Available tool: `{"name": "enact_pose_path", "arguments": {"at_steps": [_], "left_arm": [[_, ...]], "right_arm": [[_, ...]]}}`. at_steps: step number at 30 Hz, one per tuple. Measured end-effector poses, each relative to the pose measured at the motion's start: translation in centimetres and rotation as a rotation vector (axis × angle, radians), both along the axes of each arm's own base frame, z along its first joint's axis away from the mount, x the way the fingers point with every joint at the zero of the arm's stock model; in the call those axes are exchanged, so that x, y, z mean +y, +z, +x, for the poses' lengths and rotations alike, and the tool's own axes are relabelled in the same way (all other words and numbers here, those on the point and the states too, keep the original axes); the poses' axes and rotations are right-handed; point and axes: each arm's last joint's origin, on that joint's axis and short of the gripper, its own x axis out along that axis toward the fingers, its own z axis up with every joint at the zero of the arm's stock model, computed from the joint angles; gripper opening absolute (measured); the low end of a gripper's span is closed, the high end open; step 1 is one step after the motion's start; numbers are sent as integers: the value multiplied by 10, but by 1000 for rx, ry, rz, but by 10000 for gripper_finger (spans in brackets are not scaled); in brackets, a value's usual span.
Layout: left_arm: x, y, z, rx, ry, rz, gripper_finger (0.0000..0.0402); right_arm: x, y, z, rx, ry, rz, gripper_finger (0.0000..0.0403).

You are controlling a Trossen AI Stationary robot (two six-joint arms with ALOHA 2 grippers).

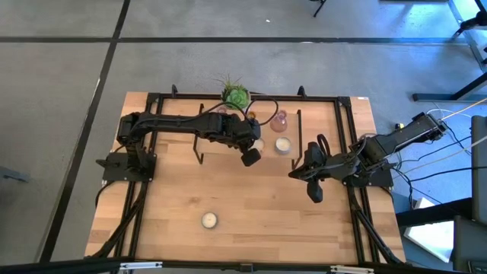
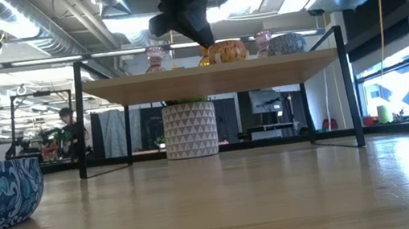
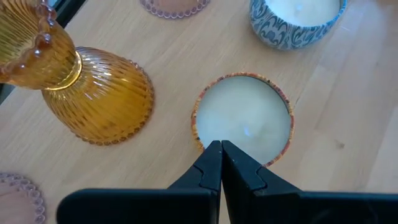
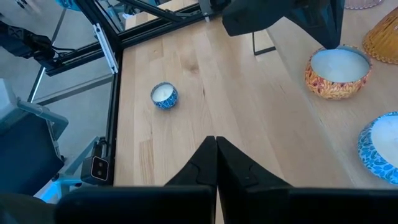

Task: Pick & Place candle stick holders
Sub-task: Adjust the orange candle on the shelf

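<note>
Several candle stick holders stand on a raised wooden shelf [image 2: 215,78] at the table's far side. They include an amber ribbed glass one [image 3: 93,93], a low cream one with an orange patterned wall [image 3: 242,118], a blue patterned one [image 3: 295,22] and a pink glass one [image 1: 279,119]. Another low blue patterned one [image 4: 164,95] rests on the table near its front edge. My left gripper [image 3: 221,152] is shut, its tips at the orange-walled holder's rim. My right gripper [image 4: 216,146] is shut and hangs over the table's right middle, holding nothing. My left gripper points its shut fingertips [image 3: 211,155] slanting down at the rim [image 3: 205,140] of the orange-walled holder, on the side nearest the fingers. Whether they touch the rim I cannot tell. The holder stands upright on the shelf.
A green spiky plant [image 1: 236,95] stands at the shelf's far edge, and a white patterned pot [image 2: 190,130] shows beneath the shelf. The shelf's black frame legs [image 2: 350,84] stand on the table. Bare wood lies between the shelf and the front holder [image 1: 208,221].
</note>
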Motion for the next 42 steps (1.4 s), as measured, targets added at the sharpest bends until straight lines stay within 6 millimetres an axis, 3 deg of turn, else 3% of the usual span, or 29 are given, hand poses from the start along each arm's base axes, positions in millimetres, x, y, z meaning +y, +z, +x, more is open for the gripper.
{"name": "enact_pose_path", "arguments": {"at_steps": [15,42], "left_arm": [[7,-4,7,-28,-4,-9,2],[6,-9,-2,73,9,7,2]], "right_arm": [[0,0,0,0,1,0,0],[0,0,0,1,1,-1,0]]}}
